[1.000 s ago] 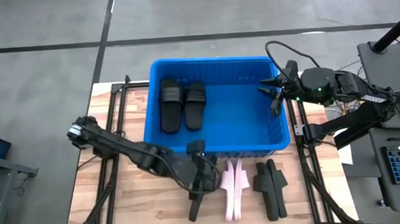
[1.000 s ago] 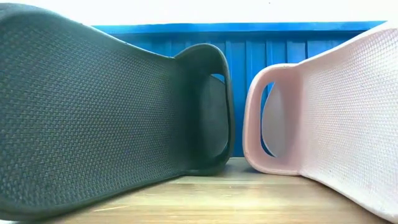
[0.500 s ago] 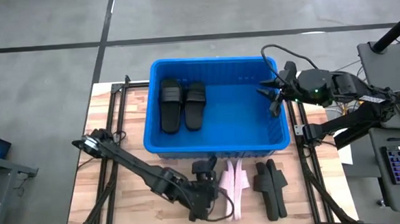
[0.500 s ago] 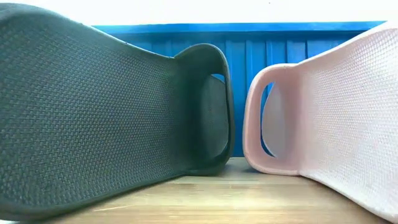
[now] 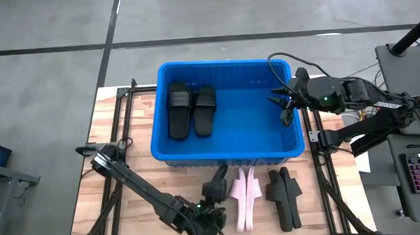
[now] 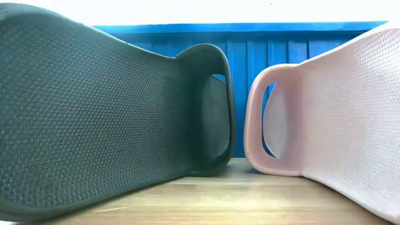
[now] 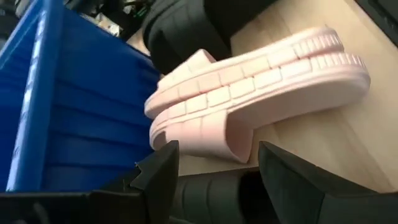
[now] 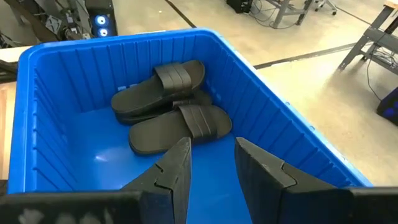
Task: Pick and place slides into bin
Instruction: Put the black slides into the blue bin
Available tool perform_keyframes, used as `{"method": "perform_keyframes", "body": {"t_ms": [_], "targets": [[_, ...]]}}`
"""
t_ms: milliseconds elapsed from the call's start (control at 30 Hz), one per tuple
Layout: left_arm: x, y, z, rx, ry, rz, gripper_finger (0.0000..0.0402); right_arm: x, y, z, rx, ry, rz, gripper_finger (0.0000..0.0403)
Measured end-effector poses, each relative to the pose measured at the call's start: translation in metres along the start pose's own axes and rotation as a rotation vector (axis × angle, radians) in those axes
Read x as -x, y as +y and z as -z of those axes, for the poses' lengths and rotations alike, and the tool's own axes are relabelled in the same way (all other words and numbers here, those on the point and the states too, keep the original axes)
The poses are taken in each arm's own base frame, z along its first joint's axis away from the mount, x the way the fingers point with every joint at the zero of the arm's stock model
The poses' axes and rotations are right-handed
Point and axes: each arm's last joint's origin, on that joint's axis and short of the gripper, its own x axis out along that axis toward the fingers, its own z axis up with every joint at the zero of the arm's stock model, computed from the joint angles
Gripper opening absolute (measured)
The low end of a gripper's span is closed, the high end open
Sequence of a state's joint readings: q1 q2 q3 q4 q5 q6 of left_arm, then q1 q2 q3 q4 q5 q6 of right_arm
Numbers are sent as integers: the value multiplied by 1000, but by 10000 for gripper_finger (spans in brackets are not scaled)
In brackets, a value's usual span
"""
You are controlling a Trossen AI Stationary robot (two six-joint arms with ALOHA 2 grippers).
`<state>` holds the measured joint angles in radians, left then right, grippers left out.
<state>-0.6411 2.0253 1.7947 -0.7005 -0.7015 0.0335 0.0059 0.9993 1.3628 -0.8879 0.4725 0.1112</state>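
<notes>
I am looking down on the wooden desk [image 5: 127, 186], and the blue bin [image 5: 226, 154] is taking up most of its far half. Three black slides [image 5: 191, 109], one of them under another, are already lying in the bin, in its left part, straps up.

In front of the bin, on the near strip of desk, more slides are waiting. The pink pair [image 5: 246, 196] is standing on edge, the two pressed together, just in front of the bin's near wall. A black pair [image 5: 284, 193] is lying just to the right of it. Another black slide [image 5: 215, 191] is sitting to the left of the pink pair, and my left arm is covering much of it.

I am holding the left gripper [image 5: 213, 211] over that black slide, at the near edge of the desk. Its fingers [image 7: 158, 174] are standing apart with the dark slide showing between them, but I cannot tell whether they are actually pressing on it.

I am keeping the right gripper [image 5: 285, 103] just inside the bin's right wall, above the floor. Its fingers [image 8: 177, 163] are parted a little and they are carrying nothing.
</notes>
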Motion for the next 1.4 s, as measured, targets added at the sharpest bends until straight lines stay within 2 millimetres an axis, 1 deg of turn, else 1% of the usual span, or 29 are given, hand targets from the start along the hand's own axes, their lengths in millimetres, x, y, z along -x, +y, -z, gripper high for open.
{"method": "perform_keyframes", "body": {"t_ms": [133,333,467,567,667,900,967,1033,1267,1300,1400], "targets": [[-9,-8,3,-43,19,25,203,0,0,0,0,0,0,114],[-18,-16,10,-88,72,3,203,-1,0,1,1,2,0,114],[-25,-23,21,-152,147,3,203,-1,0,1,2,4,1,114],[-32,-27,26,-181,173,-48,203,-1,0,1,2,5,0,114],[-39,-29,29,-197,187,-113,203,-1,0,1,2,5,1,114],[-45,-27,31,-188,198,-131,200,-1,0,1,2,5,1,114],[-46,-26,32,-167,199,-132,188,-1,0,1,2,5,0,114],[-47,-25,32,-132,202,-135,162,-1,0,1,2,5,1,114],[-49,-21,33,-108,212,-146,23,-1,0,1,2,5,0,114],[-50,-20,33,-104,213,-140,14,-1,0,1,2,5,0,114],[-52,-17,33,-53,214,-139,13,-1,0,1,2,5,1,114]]}}
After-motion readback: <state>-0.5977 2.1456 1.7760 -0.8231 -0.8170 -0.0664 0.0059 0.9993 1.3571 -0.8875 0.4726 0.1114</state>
